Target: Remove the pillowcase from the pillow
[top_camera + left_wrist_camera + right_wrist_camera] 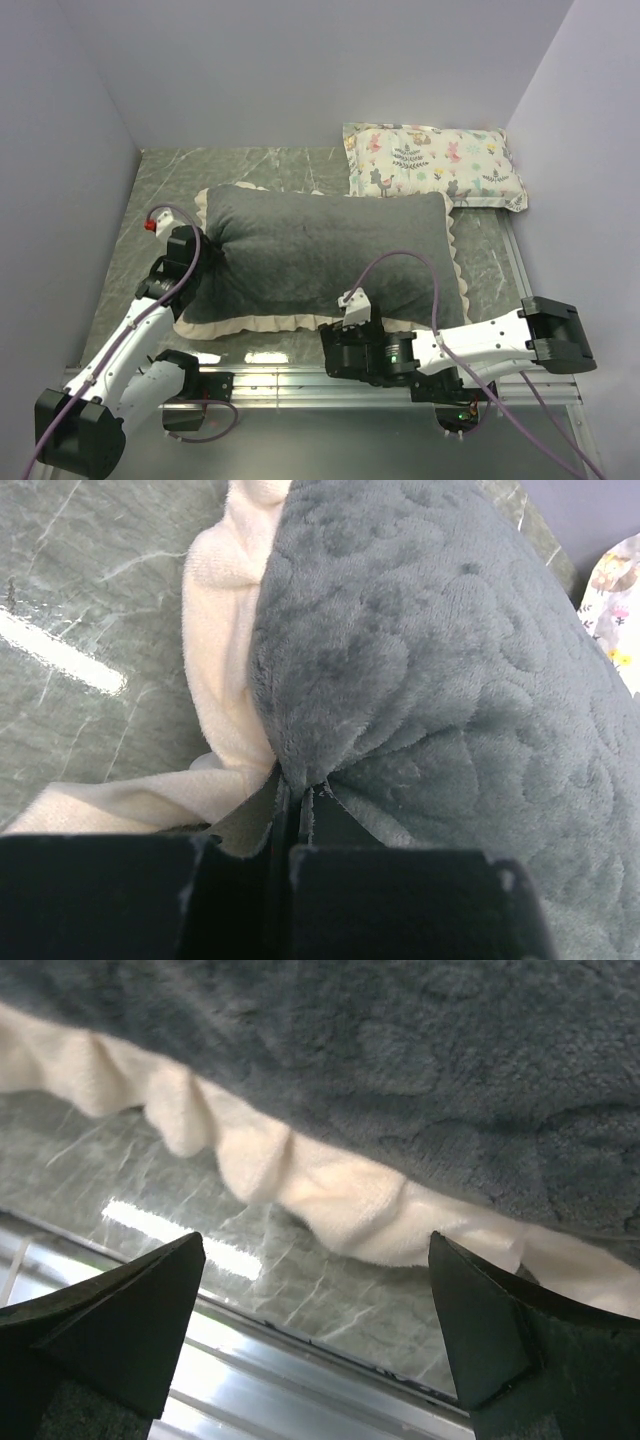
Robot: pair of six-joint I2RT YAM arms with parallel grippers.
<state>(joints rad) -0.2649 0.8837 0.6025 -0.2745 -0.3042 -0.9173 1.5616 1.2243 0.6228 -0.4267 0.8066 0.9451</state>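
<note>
I find the pillowcase (325,255) mid-table, its long axis running left to right, with the pillow hidden inside. My left gripper (300,792) is clamped on its left end. My right gripper (315,1250) stands wide apart just near of the cream frill (330,1195), about midway along.

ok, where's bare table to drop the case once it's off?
Back left: bare table between the left wall, back wall and pillowcase. Thin strip at its right. Crowded: printed pillow back right; right gripper at the near frill.
</note>
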